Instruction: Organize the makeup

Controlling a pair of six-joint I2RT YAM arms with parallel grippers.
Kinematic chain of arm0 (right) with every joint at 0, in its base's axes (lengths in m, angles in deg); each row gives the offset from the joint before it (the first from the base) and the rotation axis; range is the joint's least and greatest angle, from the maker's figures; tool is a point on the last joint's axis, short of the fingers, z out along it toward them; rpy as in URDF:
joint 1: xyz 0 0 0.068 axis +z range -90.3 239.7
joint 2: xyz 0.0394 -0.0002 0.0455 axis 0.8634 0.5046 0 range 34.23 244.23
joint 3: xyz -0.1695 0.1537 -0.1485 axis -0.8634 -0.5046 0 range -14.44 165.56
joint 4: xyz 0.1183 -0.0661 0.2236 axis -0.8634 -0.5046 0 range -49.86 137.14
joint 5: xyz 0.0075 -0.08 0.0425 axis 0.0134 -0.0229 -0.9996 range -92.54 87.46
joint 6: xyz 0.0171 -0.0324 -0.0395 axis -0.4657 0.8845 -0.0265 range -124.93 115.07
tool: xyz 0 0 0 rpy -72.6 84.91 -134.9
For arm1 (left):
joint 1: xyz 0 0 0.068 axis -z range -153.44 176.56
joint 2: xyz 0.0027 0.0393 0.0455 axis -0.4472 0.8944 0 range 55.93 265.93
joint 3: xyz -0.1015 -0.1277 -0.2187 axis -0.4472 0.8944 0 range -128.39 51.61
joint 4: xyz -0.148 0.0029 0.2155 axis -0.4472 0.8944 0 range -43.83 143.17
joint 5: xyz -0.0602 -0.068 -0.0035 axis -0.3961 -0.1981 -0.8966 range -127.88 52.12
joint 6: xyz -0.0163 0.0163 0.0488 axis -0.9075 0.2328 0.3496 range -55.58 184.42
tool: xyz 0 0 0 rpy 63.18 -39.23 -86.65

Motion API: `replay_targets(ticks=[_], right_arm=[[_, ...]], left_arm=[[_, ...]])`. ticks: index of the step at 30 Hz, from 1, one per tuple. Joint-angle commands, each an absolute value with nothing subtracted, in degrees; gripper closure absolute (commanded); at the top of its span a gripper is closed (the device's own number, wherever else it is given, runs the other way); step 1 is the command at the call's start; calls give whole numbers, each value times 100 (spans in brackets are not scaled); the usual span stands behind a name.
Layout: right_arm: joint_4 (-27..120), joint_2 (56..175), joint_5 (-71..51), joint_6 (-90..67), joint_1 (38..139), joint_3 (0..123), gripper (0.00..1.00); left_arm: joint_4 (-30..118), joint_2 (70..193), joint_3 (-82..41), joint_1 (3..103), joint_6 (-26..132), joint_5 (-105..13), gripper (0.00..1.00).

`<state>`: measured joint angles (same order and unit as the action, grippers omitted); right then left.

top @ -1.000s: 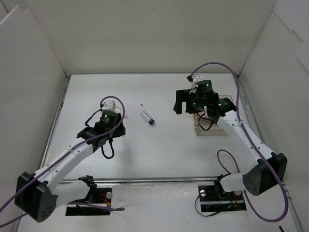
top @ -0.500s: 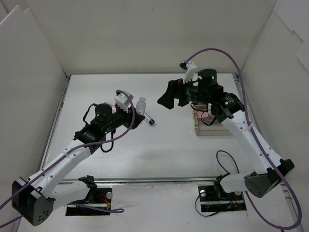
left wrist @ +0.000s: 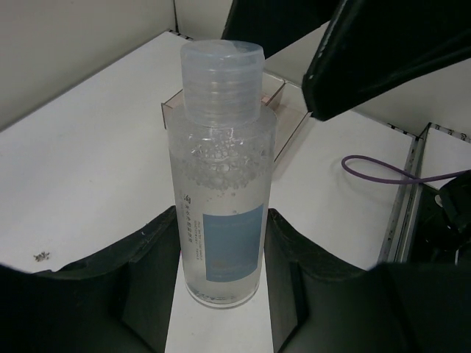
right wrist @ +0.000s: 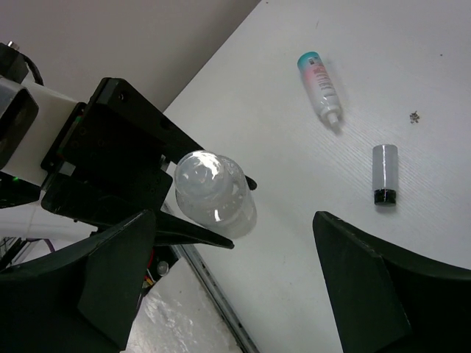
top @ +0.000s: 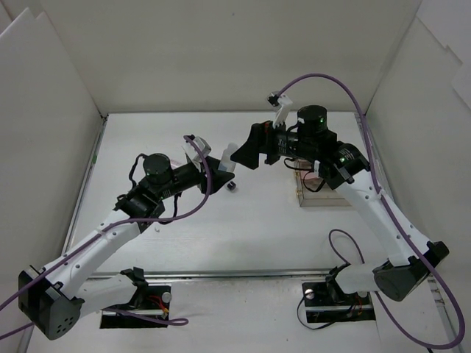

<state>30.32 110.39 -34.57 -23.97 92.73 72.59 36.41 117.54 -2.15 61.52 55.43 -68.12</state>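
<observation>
One clear bottle (left wrist: 221,184) aloft between the arms, clamped in the left fingers (left wrist: 154,250); right fingers (right wrist: 110,287) spread wide near its cap | step: likely handover | next: right closes squarely; left lets go

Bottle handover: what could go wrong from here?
1. The left end effector holds the bottle only near its base; a push on the cap from the open right end effector could tilt or slip it.
2. The two end effectors are close and might collide.
3. If dropped, the bottle could hit the tube lying below.
</observation>
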Motion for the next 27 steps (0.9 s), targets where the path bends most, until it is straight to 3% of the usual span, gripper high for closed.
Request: replay_targets(ticks=[1, 11, 15, 21, 24, 25, 27], right_arm=[[3615, 11060, -3699, -2532, 9371, 7328, 15], [3738, 11280, -3725, -2637, 9599, 7170, 20], [3730, 11298, -3716, -2628, 9670, 7056, 27], [3721, 11184, -3647, -2620, 9705, 6828, 49], [3721, 11122, -3550, -2559, 9696, 6748, 69], [3712, 11105, -3515, -2532, 9696, 6739, 81], [3703, 11087, -3444, -2470, 9688, 6722, 92]], left_arm=[[2895, 11702, -640, 6216, 5739, -7102, 100], [3035, 11684, -737, 6453, 5924, -6997, 100], [3079, 11666, -737, 6453, 5977, -6909, 100], [3167, 11622, -701, 6506, 6056, -6742, 100], [3202, 11622, -719, 6506, 6073, -6750, 100], [3211, 11631, -719, 6506, 6073, -6750, 100], [3298, 11649, -745, 6506, 6047, -6663, 100]])
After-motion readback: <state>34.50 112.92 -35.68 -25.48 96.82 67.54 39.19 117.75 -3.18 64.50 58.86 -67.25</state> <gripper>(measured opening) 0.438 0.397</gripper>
